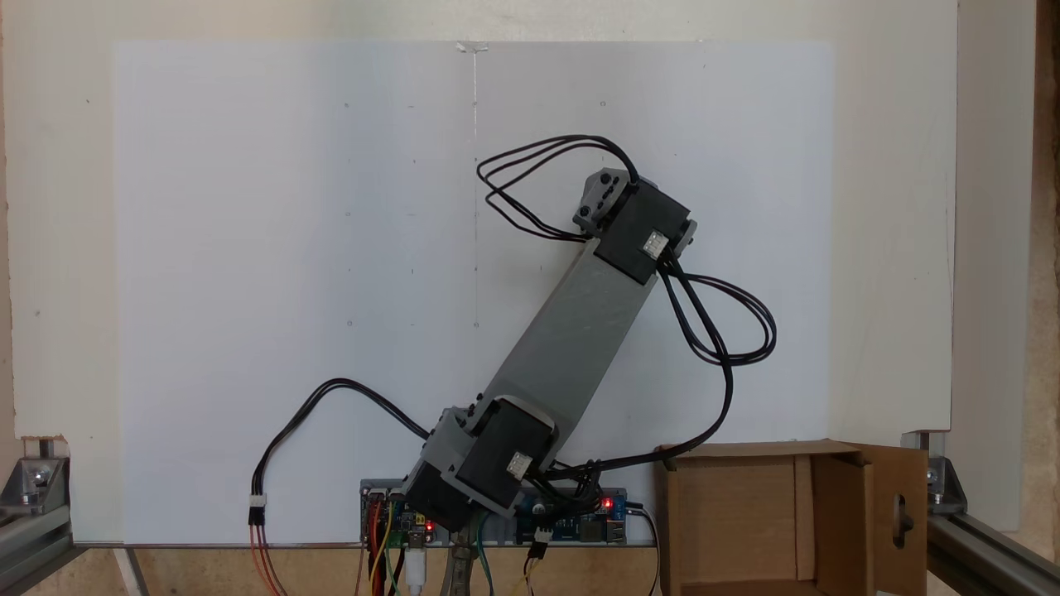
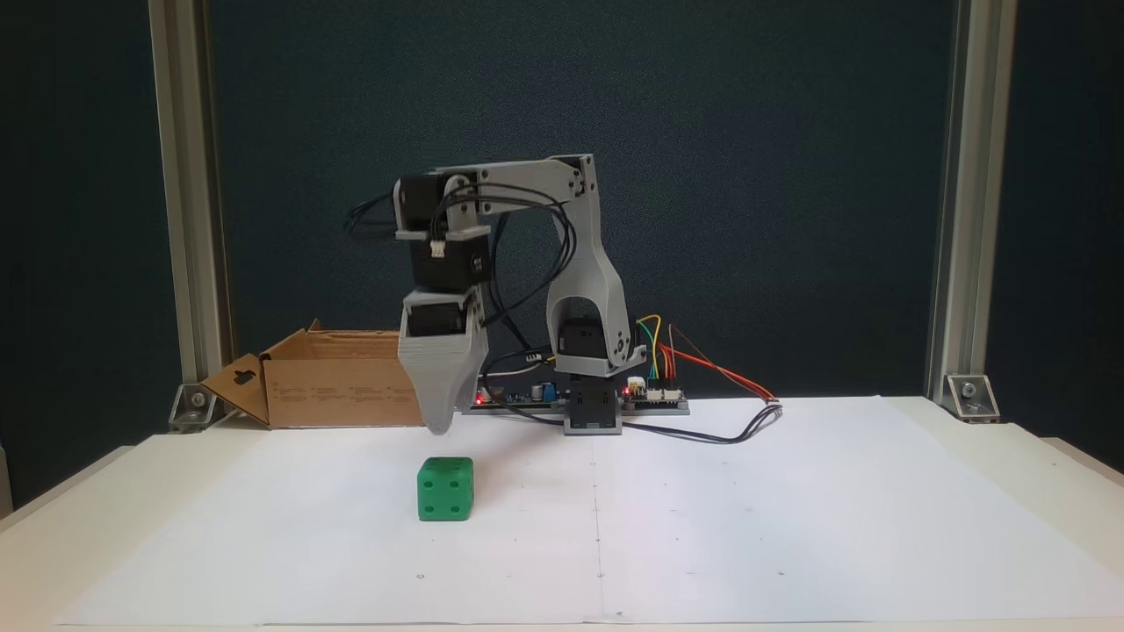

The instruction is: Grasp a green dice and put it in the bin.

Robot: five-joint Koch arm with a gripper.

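— Where's the green dice (image 2: 445,488)?
— Resting on the white paper sheet (image 2: 790,527) covering the table (image 2: 1036,456), toward the front edge, a little left of the sheet's centre crease in the front-facing fixed view. Hidden under the arm in the top-down fixed view.
— And the gripper (image 2: 439,427)?
— Hanging just above the dice, tip pointing straight down, clear of it, holding nothing. Jaws lined up one behind the other, so no telling whether parted or closed.
— Arm pose?
— Upper link rising from the base (image 2: 594,412) at the back edge, forearm (image 2: 518,180) reaching out level, wrist bent down. From above, grey link (image 1: 571,331) slanting up and to the right.
— The bin (image 2: 342,391)?
— Open, flaps out, at the table's back edge, behind the gripper in the front view; near the lower right corner of the sheet from above (image 1: 795,513), handle hole visible.
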